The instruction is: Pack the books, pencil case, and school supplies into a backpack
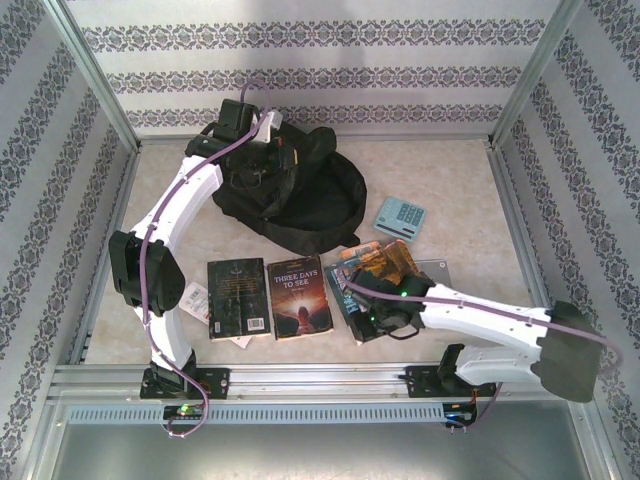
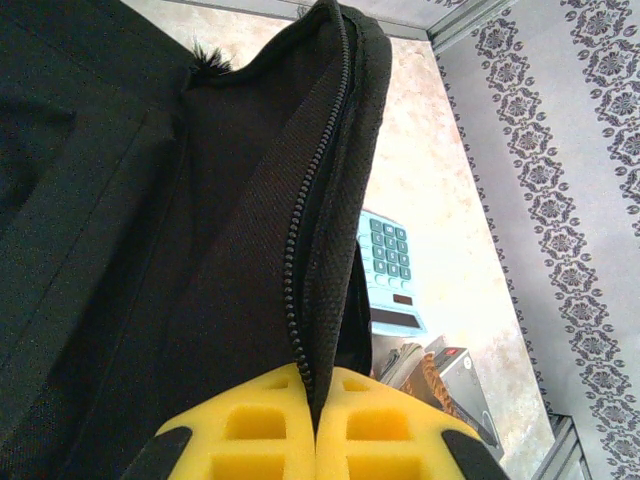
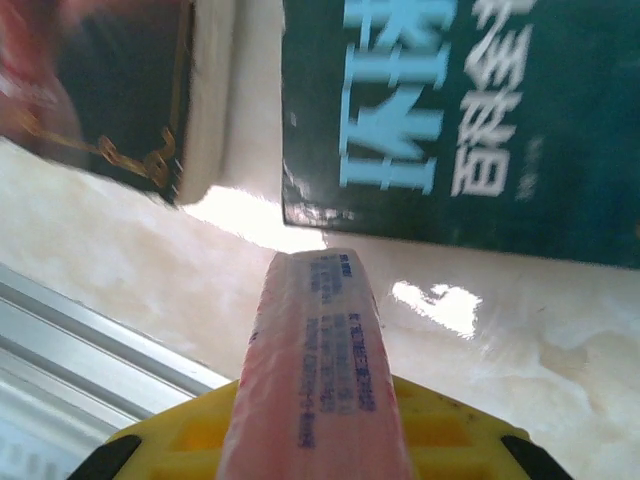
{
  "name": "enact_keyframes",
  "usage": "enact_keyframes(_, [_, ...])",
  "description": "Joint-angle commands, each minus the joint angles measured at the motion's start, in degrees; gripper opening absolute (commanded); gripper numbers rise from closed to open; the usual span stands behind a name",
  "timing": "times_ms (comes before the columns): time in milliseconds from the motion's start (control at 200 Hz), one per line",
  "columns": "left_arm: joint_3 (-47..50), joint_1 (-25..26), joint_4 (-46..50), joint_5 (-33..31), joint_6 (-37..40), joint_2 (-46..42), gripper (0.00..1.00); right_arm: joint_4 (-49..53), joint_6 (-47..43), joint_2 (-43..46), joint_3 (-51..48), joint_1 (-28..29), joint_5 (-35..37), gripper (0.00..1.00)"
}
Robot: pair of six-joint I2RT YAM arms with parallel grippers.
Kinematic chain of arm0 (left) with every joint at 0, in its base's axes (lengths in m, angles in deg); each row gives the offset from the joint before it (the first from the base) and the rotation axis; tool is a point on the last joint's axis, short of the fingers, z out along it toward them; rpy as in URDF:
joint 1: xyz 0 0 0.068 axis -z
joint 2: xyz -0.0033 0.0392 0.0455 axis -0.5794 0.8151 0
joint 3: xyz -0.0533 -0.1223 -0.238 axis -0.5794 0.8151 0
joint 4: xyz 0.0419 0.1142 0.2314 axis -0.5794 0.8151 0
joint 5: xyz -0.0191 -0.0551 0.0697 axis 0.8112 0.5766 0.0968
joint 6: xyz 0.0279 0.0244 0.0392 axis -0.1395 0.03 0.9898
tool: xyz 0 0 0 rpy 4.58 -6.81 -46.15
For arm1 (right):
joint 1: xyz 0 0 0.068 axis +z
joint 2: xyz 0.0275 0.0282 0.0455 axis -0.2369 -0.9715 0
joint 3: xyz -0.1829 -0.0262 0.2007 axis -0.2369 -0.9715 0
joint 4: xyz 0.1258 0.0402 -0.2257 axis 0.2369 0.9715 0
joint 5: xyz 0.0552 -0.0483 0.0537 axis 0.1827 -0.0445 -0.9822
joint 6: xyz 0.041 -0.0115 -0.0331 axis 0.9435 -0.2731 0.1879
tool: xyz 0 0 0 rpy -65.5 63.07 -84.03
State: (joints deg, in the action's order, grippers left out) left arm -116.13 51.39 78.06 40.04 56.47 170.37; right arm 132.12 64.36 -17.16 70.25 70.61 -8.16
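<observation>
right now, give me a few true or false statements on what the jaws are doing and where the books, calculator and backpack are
1. The left jaws are shut on the zipper edge of the backpack. True.
2. The light blue calculator lies inside the backpack. False: it lies on the table, to the right of the backpack.
3. A pink packet sits between the right jaws. True.
4. "Three Days to See" is stacked on top of the black book. False: the two lie flat side by side on the table, the black book on the left.
</observation>
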Motion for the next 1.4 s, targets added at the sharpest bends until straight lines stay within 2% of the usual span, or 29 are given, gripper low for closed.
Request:
enact_keyframes(0, [-2.24,-0.52,-1.52,1.57,-0.10,-1.75,0.00,0.87,-1.21,3.74,4.96,-5.88,-2.56,0.16])
enact_keyframes(135, [-2.74,-0.59,-1.46,2.37,-0.01,-2.41,0.00,-3.34,-2.69,3.31,10.99,-17.68,-8.13,0.15])
enact_keyframes(260, [-2.29,-0.54,-2.62,3.70,-0.01,-3.57,0.00,-14.35,3.73,0.96,14.17,-29.08,-14.37,0.16])
enact_keyframes(325, [-2.21,-0.57,-2.95,4.15,-0.01,-4.10,0.00,-19.88,7.82,-2.78,16.36,-32.92,-16.04,0.16])
enact_keyframes(440, [-2.04,-0.59,-3.99,5.20,-0.62,-4.99,0.00,-26.05,12.80,-12.78,22.90,-36.14,-18.24,0.17])
enact_keyframes(630, [-2.54,-0.53,-5.86,6.23,-2.03,-5.65,0.00,-30.44,18.34,-30.47,35.31,-35.71,-18.57,0.22])
enact_keyframes(844, [-3.36,-0.53,-7.97,7.53,-3.77,-6.41,0.00,-34.71,24.06,-45.99,47.47,-32.74,-17.33,0.29])
enact_keyframes(929, [-3.59,-0.61,-7.98,7.45,-3.79,-7.11,0.00,-40.23,27.52,-50.75,50.32,-31.39,-17.99,0.40])
enact_keyframes(979, [-3.54,-0.76,-7.98,7.05,-3.63,-7.55,0.00,-41.96,28.63,-52.84,52.07,-30.59,-18.31,0.59])
enact_keyframes(994, [-3.53,-0.77,-7.98,6.94,-3.66,-7.70,0.00,-42.11,28.59,-53.21,52.65,-30.40,-18.18,0.66])
enact_keyframes(1029, [-3.52,-1.01,-8.06,6.86,-3.78,-7.84,0.00,-41.65,28.14,-53.93,53.66,-29.99,-17.78,0.73])
enact_keyframes(1099, [-3.53,-1.60,-8.06,7.12,-4.18,-7.76,0.00,-40.93,26.66,-53.87,54.13,-29.75,-17.18,0.81])
enact_keyframes(1249, [-2.33,-2.43,-8.59,7.11,-4.60,-7.42,0.00,-37.64,21.13,-51.20,53.55,-30.36,-18.29,0.81])
enact_keyframes(1394, [-1.14,-2.46,-7.91,6.61,-4.80,-5.61,0.00,-24.15,7.60,-44.43,54.30,-30.54,-13.22,0.79])
